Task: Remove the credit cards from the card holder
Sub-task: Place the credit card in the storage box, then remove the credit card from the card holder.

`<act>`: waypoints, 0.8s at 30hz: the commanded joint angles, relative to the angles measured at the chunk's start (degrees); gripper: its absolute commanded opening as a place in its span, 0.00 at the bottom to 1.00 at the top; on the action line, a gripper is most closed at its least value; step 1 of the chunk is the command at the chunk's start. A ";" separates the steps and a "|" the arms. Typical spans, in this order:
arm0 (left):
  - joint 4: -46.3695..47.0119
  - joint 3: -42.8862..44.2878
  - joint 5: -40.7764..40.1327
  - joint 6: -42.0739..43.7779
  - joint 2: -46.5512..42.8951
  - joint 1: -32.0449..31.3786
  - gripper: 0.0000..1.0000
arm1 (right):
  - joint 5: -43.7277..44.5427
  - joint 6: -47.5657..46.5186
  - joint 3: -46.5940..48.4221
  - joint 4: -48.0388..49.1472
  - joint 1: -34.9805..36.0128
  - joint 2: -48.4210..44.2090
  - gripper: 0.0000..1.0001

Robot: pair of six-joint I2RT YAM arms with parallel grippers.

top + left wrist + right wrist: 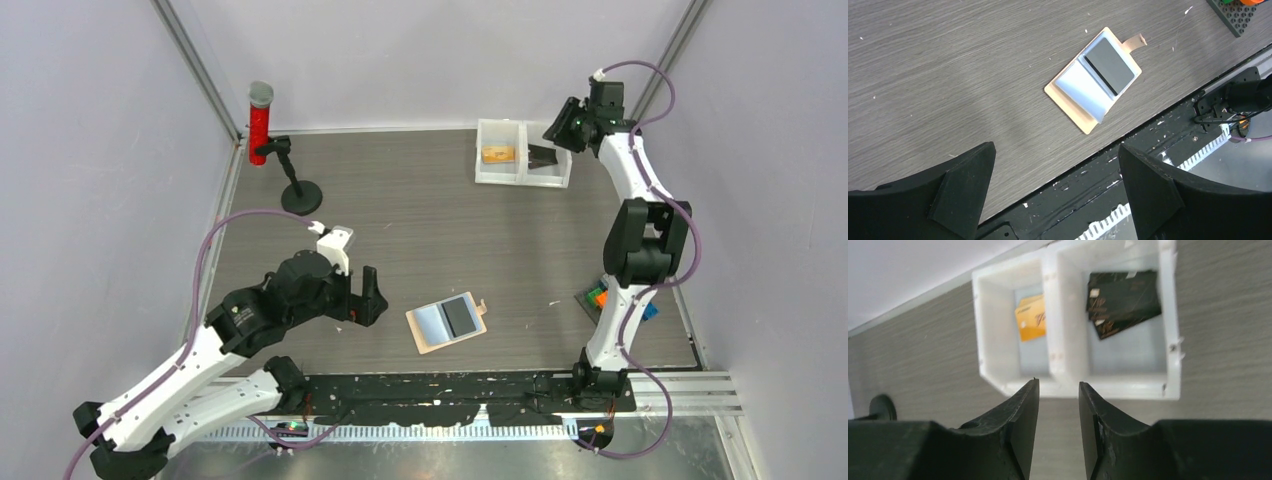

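A small tan leather-like bifold card holder (447, 322) lies open and flat on the grey wood-grain table (420, 200), lower centre of the top view. One thin dark grey credit card (1109, 65) sits in its tab-side pocket, one edge tucked under the glossy lining; whether more lie beneath is unclear. The left gripper (1055, 147) hangs left of the holder, released, fingers spread wide, empty. At upper right, the right gripper (1058, 385) hovers by a white two-compartment plastic bin (1168, 330), fingers parted narrowly, grasping nothing. Overlapping dark cards (1123, 302) fill one compartment, their count unreadable. An orange-tan card (1032, 317), partly hidden by the divider, lies in the other.
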 commanded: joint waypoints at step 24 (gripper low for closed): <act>39.50 -18.27 9.10 -17.36 13.98 0.06 0.72 | -8.45 1.26 -71.31 15.58 35.17 -48.68 0.39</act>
